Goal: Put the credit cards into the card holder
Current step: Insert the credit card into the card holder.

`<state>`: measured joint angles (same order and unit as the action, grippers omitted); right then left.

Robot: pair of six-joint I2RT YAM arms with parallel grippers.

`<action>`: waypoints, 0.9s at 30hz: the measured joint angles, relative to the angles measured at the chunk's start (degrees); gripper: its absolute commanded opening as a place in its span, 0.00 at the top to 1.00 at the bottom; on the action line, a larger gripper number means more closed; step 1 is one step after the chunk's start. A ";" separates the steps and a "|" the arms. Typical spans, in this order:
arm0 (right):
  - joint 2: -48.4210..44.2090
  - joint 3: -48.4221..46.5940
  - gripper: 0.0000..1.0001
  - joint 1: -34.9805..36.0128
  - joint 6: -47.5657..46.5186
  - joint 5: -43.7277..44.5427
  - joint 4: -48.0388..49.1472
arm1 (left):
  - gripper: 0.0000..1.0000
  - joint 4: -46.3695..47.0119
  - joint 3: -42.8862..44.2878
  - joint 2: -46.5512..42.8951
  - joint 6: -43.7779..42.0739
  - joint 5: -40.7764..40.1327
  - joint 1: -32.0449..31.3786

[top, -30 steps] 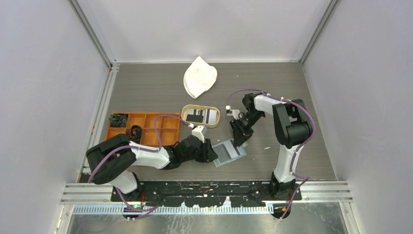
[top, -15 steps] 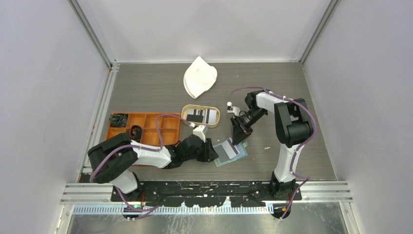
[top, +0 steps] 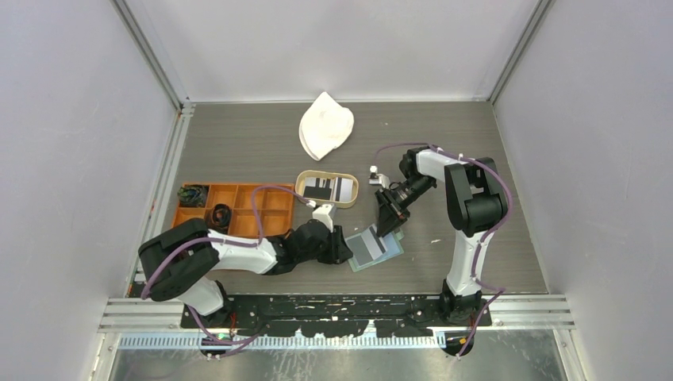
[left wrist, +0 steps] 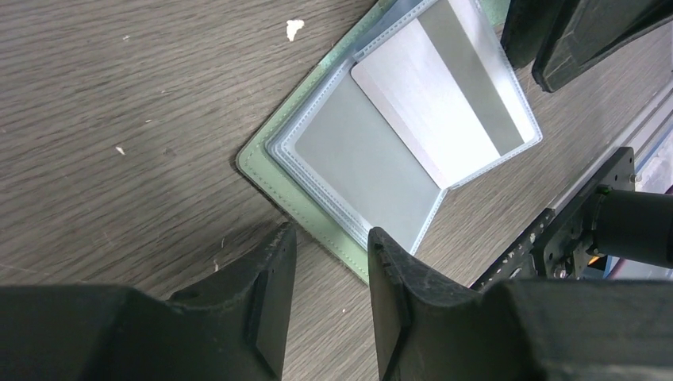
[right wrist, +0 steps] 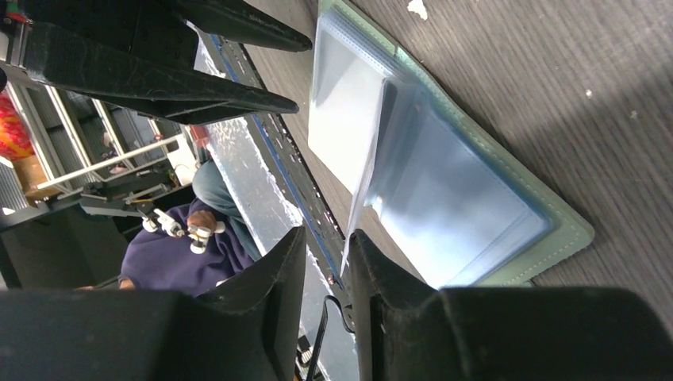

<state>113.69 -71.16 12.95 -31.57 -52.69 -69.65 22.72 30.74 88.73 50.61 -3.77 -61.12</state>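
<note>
Grey wood-grain desk [top: 476, 159] carries the card holder [top: 373, 248], which lies open with its clear pockets up, between the two tools. One pale credit card [left wrist: 444, 103] with a grey stripe sits in a half-raised pocket leaf. The left tool [left wrist: 327, 242] has its fingers a little apart, straddling the holder's near green edge. The right tool [right wrist: 325, 234] is at the holder's far end with only a slim gap between its jaws. The leaf's edge runs toward that gap; whether they touch cannot be told.

Even, diffuse overhead light casts soft shadows on the table [top: 238, 143]; the card holder [left wrist: 373, 159] pockets glare; wrist-view foregrounds blur.
</note>
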 measured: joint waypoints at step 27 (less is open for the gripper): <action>5.16 -2.05 0.70 0.13 -5.35 -8.81 -6.23 | 0.62 -4.04 10.45 5.22 -3.26 1.01 0.00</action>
<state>118.85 -73.21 13.08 -36.93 -61.49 -75.88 18.68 41.19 93.95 47.35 -2.76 -61.12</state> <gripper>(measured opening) 0.286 0.371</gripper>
